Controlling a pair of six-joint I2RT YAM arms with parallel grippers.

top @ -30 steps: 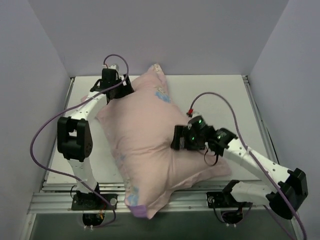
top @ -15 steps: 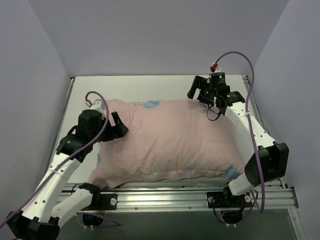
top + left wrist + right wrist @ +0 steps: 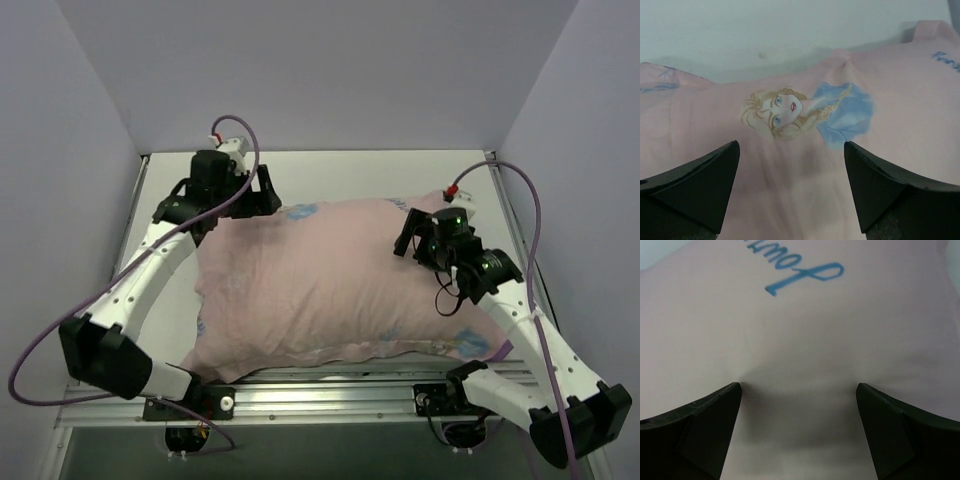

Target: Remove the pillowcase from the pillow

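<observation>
Pillowcase: long axis left-right, pale side up; left claw, right claw spread.

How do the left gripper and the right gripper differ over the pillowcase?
The left gripper is at the far left corner of the pillowcase; the right gripper is over its right end. The left gripper faces a princess print, the right gripper blue script. Both are open.

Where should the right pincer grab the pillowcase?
Likely the flat corner flap of the pillowcase at its far right end, from above with the open right pincer. Elsewhere the fabric lies taut and rounded, while the flap looks loose. The open end isn't visible.
</observation>
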